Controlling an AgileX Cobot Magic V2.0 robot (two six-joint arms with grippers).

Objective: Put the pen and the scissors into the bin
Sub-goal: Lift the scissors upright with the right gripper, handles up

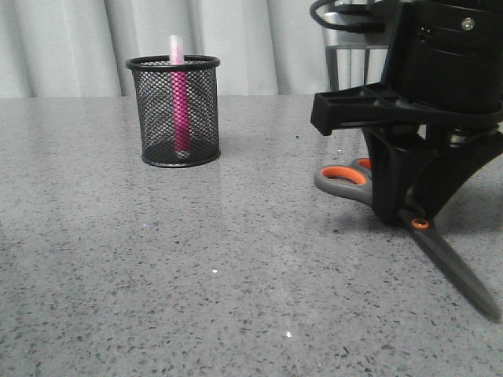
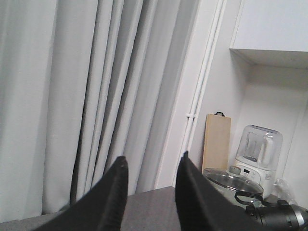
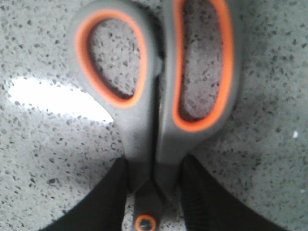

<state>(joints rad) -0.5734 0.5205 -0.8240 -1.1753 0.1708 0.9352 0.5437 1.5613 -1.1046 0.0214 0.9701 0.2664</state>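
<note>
On the grey speckled table (image 1: pixel 157 259), the right gripper (image 3: pixel 154 192) is closing on the scissors (image 3: pixel 154 96) at four o'clock from the bin (image 1: pixel 174 110) holding the pen (image 1: pixel 179 94); the left gripper (image 2: pixel 149 192) is open.

Grey speckled table (image 1: pixel 157 275); pale curtains (image 2: pixel 72 96) behind; a wooden board (image 2: pixel 216 142) and blender (image 2: pixel 257 147) beyond the left jaws.

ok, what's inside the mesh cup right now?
The pink pen stands upright inside the mesh cup, its pale tip poking above the rim. Nothing else shows through the mesh. The scissors lie on the table outside it.
</note>
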